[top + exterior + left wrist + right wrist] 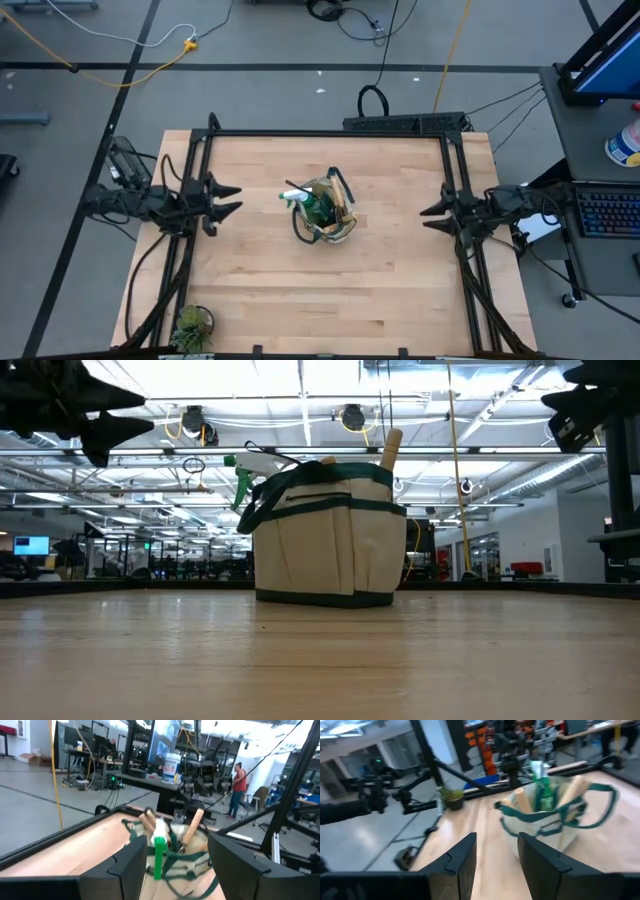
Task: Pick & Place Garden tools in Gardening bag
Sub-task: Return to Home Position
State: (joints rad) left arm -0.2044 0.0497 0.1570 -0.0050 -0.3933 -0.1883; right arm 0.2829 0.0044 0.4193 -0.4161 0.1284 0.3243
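I can read no words, numbers or signs in any feed. The bag (325, 540) shows no lettering I can make out. The white bucket (171, 766) has a blurred label, and the distant lit screen (30, 545) is too small.

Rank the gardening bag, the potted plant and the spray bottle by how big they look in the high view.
1. gardening bag, clearly the largest.
2. potted plant.
3. spray bottle, but only part of it shows out of the bag, so its place against the plant is unsure.
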